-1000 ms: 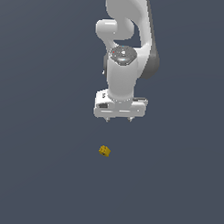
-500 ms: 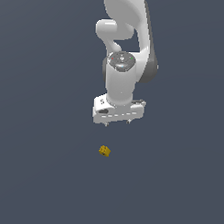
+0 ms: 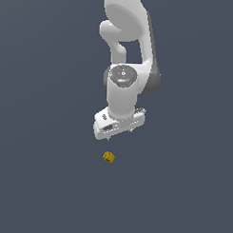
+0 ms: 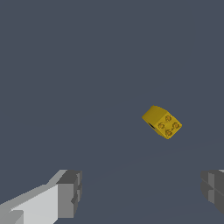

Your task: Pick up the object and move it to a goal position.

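Nothing is picked up yet, as far as I can see. The object [image 3: 108,157], a tiny yellow-orange block with four studs showing, lies alone on the dark tabletop [image 3: 35,182], a little below the centre of the exterior view. The claw [image 3: 119,131] hangs just above it, apart from it, with its fingers [image 4: 70,193] spread wide and holding nothing. Lowering, gripping, lifting and carrying to the goal all remain; no goal marker is visible.

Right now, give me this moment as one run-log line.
phase: approach | gripper: open, empty, above object | object: on floor, not grasped | contact: none
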Controlling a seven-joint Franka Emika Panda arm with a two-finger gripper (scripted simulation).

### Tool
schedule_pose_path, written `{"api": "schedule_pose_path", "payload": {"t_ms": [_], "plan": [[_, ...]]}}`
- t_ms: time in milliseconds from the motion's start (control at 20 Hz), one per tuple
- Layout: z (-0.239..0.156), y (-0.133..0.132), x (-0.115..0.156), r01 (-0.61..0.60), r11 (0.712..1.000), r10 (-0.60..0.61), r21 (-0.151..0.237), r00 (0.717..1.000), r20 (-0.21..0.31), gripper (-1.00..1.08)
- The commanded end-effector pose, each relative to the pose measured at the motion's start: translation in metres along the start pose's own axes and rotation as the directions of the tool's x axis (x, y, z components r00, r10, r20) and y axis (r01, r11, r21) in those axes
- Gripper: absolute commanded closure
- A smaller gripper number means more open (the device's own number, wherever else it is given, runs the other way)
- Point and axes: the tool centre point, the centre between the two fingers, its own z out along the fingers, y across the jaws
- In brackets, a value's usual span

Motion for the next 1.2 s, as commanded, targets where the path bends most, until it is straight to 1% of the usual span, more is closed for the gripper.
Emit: {"api": "schedule_pose_path", "payload": {"t_ms": [0,250,400,550,800,1150], "plan": [[0.006,0.005,0.003,0.068,0.998,-0.068,-0.002,0.998,0.002,-0.92],[0.018,0.015,0.010,0.200,0.980,-0.200,-0.004,0.980,0.005,-0.92],[0.025,0.021,0.013,0.276,0.961,-0.276,-0.005,0.961,0.006,-0.92],[0.032,0.027,0.017,0.351,0.936,-0.351,-0.005,0.936,0.007,-0.92],[0.045,0.037,0.022,0.470,0.883,-0.470,-0.005,0.883,0.009,-0.92],[0.061,0.051,0.027,0.610,0.793,-0.609,-0.004,0.793,0.008,-0.92]]}}
